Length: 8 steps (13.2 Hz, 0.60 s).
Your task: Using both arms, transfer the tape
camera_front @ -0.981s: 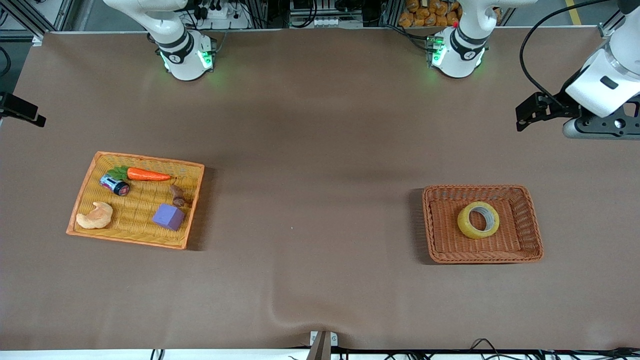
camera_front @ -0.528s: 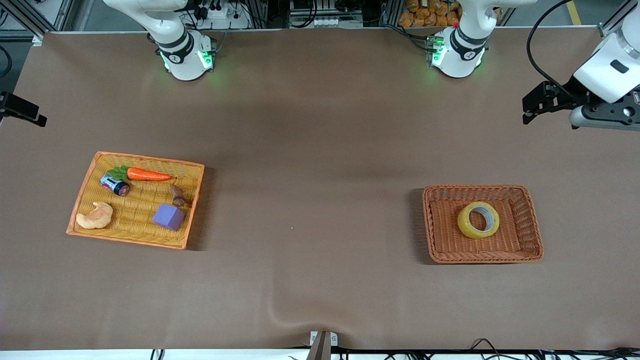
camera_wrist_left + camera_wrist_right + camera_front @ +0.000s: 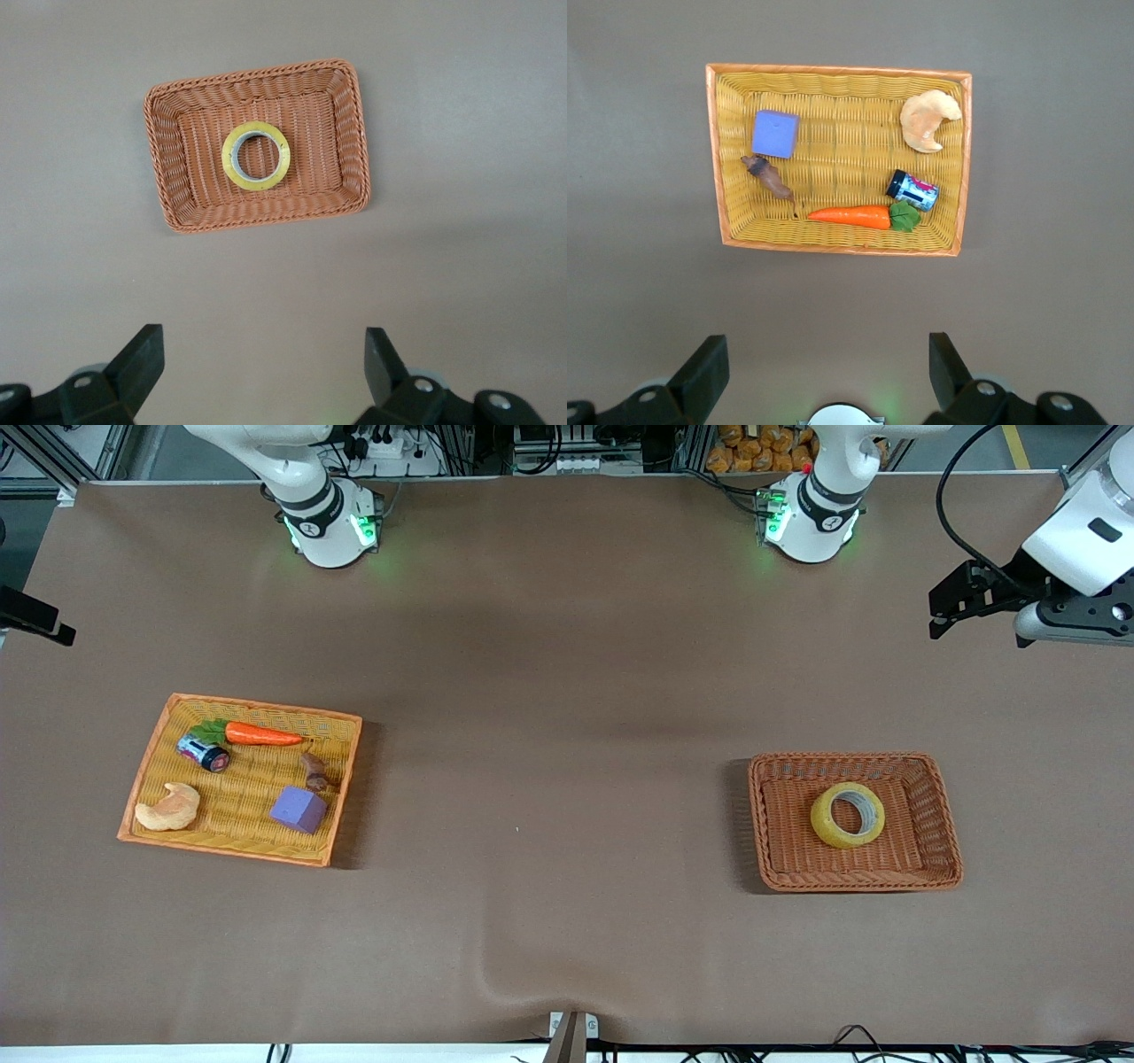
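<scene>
The tape (image 3: 848, 815), a yellowish ring with a grey-white core, lies flat in the brown wicker basket (image 3: 771, 824) toward the left arm's end of the table. The left wrist view shows the tape (image 3: 256, 156) in its basket (image 3: 168, 150) from high above. My left gripper (image 3: 264, 341) is open with nothing between its fingers, over bare cloth beside the basket. The left arm's hand (image 3: 1072, 615) shows at the edge of the front view. My right gripper (image 3: 826, 350) is open and empty, high over cloth beside the yellow tray (image 3: 833, 81).
The yellow tray (image 3: 159, 731) toward the right arm's end holds a carrot (image 3: 261, 734), a purple cube (image 3: 299, 809), a croissant (image 3: 170, 808), a small can (image 3: 204, 753) and a brown piece (image 3: 314, 771). The cloth has a fold (image 3: 496, 974) near the front edge.
The left arm's hand has risen and drifted toward the table's end. The black part of the right arm at the view's edge has slid slightly outward. Tape and baskets have not moved.
</scene>
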Each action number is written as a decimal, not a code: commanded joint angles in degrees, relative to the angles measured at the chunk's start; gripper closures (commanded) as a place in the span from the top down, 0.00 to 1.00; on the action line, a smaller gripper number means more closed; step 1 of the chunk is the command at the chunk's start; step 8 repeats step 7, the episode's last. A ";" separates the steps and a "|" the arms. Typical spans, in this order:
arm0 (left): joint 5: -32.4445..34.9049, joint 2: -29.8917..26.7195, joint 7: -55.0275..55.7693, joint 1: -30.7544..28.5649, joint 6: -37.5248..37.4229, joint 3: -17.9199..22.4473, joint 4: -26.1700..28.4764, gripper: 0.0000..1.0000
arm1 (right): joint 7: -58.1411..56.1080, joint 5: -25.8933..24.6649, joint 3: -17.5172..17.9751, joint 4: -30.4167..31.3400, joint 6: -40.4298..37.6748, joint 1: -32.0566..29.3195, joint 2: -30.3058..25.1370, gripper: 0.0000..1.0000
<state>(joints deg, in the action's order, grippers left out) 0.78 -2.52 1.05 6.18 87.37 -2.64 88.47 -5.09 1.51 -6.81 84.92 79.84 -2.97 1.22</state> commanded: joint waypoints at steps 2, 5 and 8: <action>-1.40 -1.26 -0.35 0.06 -1.15 0.44 0.03 1.00 | -0.88 -3.18 0.92 -0.38 -0.92 3.05 -0.34 1.00; -2.09 -1.35 -0.35 -0.21 -1.15 0.53 0.21 1.00 | -1.85 -2.49 1.10 -0.11 -0.74 3.94 -0.17 1.00; -2.10 -1.35 -0.26 -0.21 -1.24 0.53 0.38 1.00 | -1.94 -2.48 1.10 1.11 -0.22 3.85 -0.34 1.00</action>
